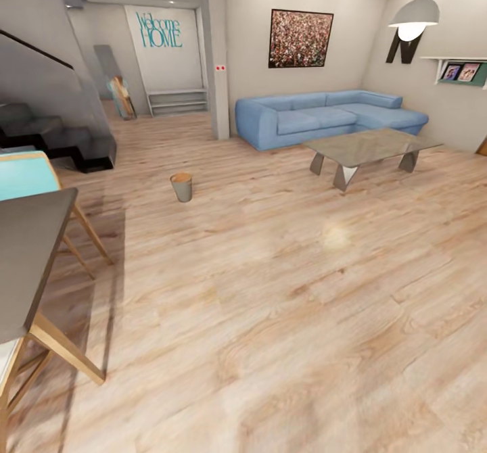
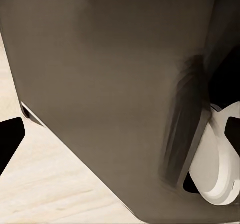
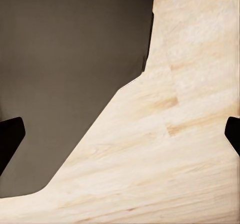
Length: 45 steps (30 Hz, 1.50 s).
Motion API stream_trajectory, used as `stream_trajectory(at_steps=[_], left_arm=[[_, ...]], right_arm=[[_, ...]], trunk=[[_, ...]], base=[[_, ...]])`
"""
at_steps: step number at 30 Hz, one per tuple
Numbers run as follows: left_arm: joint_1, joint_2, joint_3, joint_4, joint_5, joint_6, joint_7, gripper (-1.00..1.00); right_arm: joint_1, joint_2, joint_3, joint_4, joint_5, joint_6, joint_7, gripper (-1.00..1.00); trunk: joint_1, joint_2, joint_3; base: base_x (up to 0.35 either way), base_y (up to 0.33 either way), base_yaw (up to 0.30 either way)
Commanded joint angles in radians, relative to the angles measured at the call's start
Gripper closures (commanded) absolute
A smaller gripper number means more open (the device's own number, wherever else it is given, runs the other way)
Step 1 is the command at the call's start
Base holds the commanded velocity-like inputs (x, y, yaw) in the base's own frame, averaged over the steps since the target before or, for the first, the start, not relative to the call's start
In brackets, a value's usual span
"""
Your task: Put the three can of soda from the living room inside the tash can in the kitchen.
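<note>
bin: sat left of centre on the floor
hands: empty, both looked open
risk: I could've clipped the table turning

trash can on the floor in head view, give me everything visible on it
The trash can is a small round bin tapering toward its base, pale grey outside with a brownish rim and inside. It stands upright and alone on the pale wood floor, in the open stretch between the dark stairs and the glass coffee table. Nothing touches it but the floor. At this distance its contents cannot be made out.
</note>
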Motion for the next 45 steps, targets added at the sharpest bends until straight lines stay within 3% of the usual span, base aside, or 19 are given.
stream_trajectory(at_steps=[1, 16, 37, 45], left_arm=[[0.000, 0.000, 0.000, 0.000, 0.000, 0.000, 0.000, -1.00], [0.000, -0.001, 0.000, 0.000, 0.000, 0.000, 0.000, -1.00], [0.000, -0.002, 0.000, 0.000, 0.000, -0.001, 0.000, -1.00], [0.000, -0.001, 0.000, 0.000, 0.000, -0.001, -0.001, -1.00]], right_arm=[[0.000, 0.000, 0.000, 0.000, 0.000, 0.000, 0.000, -1.00], [0.000, 0.001, 0.000, 0.000, -0.001, 0.000, -0.001, -1.00], [0.000, 0.001, 0.000, 0.000, -0.002, 0.001, -0.003, -1.00], [0.000, 0.000, 0.000, 0.001, -0.001, 0.001, 0.004, -1.00]], trunk=[[0.000, 0.000, 0.000], [0.000, 0.000, 0.000], [0.000, 0.000, -0.008], [0.000, 0.000, -0.008]], base=[[0.346, -0.123, 0.013], [0.346, -0.125, 0.021], [0.346, -0.123, 0.224], [0.346, -0.129, 0.056]])
